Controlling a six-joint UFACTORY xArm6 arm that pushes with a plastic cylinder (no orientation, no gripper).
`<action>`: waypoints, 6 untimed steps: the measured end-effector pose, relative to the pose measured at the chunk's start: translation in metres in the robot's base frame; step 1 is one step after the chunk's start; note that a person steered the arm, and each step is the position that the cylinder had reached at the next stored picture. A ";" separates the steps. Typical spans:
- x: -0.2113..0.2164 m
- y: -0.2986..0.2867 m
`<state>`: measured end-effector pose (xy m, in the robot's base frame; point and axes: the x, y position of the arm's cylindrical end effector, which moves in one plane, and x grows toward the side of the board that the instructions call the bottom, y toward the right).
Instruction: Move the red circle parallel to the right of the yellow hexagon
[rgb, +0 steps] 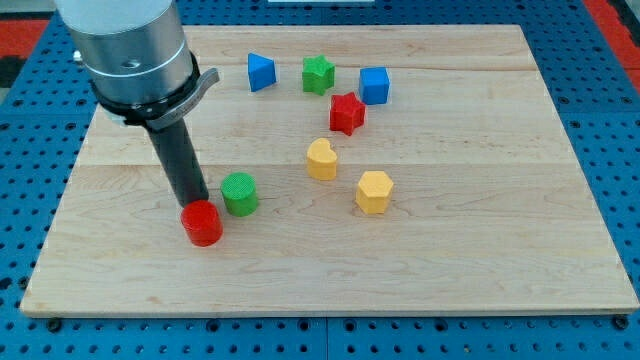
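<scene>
The red circle (203, 223) lies on the wooden board (480, 250) at the lower left. My tip (194, 203) stands right at its upper left edge, touching or nearly touching it. The yellow hexagon (374, 191) sits well to the right of the red circle, near the board's middle. The green circle (239, 193) lies just to the upper right of the red circle, right of my tip.
A yellow heart (321, 159) lies up and left of the hexagon. A red star (347, 113), a blue cube (374, 85), a green star (318, 74) and a blue triangle (260, 72) sit near the view's top.
</scene>
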<state>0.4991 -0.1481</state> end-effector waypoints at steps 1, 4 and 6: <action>0.041 0.004; 0.090 0.042; 0.089 0.195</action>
<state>0.5884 0.0471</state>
